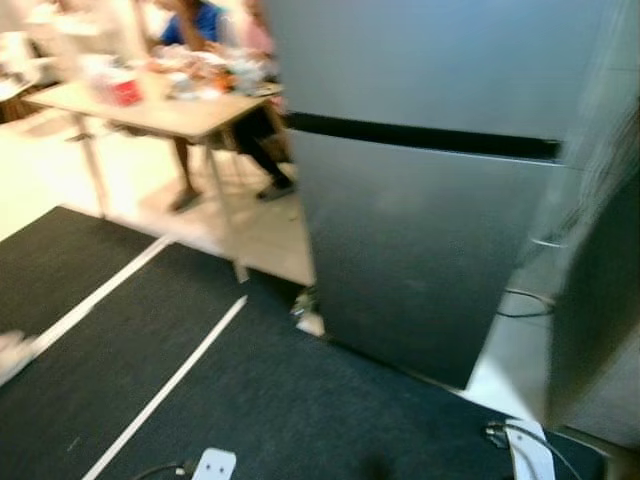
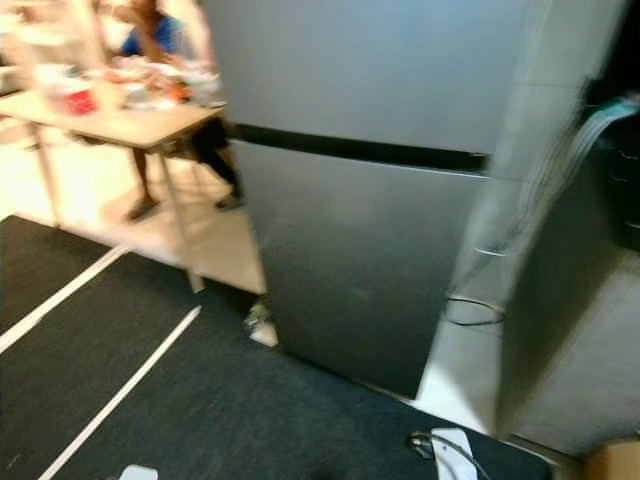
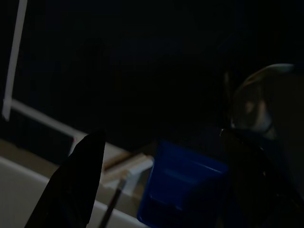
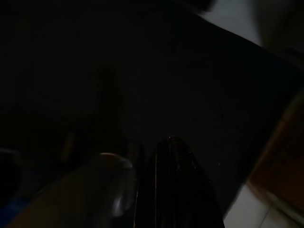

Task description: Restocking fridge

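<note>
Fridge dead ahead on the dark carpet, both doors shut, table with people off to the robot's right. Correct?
Not quite. The table with the people sits to the robot's left, as the left eye view shows. The rest holds: the fridge stands ahead at the edge of the dark carpet with both doors shut.

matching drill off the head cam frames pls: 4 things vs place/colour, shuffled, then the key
Things:
1. fridge
2. table
3. carpet
4. person

Descriptions:
A. dark, with white tape lines across it
B. grey, both doors closed, a black band between them
C. wears a blue top, seated behind the table
D. light top, cluttered, to the left of the fridge

Pairs: 1-B, 2-D, 3-A, 4-C
</note>
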Controlling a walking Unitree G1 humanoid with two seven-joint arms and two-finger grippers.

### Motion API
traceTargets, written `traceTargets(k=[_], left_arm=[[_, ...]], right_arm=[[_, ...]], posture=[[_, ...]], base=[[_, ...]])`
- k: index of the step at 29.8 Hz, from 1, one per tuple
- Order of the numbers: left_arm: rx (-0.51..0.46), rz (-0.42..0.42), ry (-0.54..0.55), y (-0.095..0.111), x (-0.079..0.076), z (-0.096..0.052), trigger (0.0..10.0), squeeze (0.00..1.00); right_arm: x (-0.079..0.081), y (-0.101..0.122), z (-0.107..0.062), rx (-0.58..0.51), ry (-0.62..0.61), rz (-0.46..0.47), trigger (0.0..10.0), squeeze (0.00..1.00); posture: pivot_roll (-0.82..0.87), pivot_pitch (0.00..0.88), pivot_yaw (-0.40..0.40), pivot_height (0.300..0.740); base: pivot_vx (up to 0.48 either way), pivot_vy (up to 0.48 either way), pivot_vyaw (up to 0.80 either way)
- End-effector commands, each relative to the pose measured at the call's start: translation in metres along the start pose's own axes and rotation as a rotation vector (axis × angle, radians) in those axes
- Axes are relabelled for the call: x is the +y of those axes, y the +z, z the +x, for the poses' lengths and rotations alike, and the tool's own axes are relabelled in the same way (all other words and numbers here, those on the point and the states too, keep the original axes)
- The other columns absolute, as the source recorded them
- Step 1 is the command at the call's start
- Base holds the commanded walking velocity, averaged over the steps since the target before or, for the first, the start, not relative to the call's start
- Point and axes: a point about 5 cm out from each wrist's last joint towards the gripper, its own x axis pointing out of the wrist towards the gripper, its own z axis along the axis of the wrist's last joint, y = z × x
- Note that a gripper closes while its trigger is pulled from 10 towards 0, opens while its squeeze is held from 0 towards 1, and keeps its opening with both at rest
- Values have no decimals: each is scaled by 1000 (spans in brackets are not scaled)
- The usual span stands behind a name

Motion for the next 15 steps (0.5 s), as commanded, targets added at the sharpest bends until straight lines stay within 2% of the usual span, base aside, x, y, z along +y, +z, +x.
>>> traceTargets(k=[1, 8, 11, 15], left_arm=[[-21, -1, 9, 8, 4, 1, 10000, 0], [-38, -31, -4, 13, -3, 2, 10000, 0], [-19, -23, -43, 6, -16, 2, 10000, 0], [-13, -23, -50, 3, -20, 2, 10000, 0]], right_arm=[[-2, -10, -1, 24, -4, 6, 10000, 0], [-5, -16, -3, 38, -2, 0, 10000, 0], [-13, -10, -3, 28, -23, -19, 10000, 0], [-17, -6, -3, 19, -42, -40, 10000, 0]], posture=[[-67, 0, 45, 740], [-60, 0, 22, 740], [-52, 0, 0, 740], [-51, 0, -6, 740]], base=[[0, 0, 775], [0, 0, 775], [0, 0, 779], [0, 0, 781]])
